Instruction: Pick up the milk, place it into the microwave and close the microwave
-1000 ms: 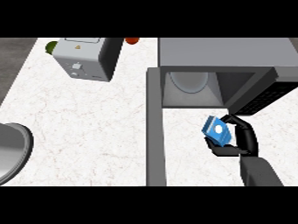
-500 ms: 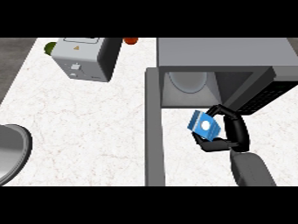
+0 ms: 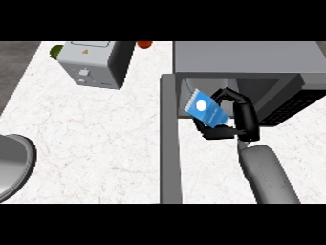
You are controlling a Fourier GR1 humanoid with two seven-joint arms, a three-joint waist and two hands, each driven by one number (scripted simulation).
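Item: milk point(image 3: 207, 109), blue carton, tilted, clasped in the curled fingers of the right hand point(image 3: 230, 119) at the mouth of the microwave point(image 3: 246, 60). Door point(image 3: 170, 143) stood open. Advice: level the carton, carry it fully past the sill before release. Left hand unseen.

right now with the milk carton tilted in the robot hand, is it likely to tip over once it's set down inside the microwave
Probably, if released as is: the milk carton is tilted in the right robot hand. It looks tall and narrow, so levelling it first should help. Its flat faces suggest it won't roll, inside the open microwave.
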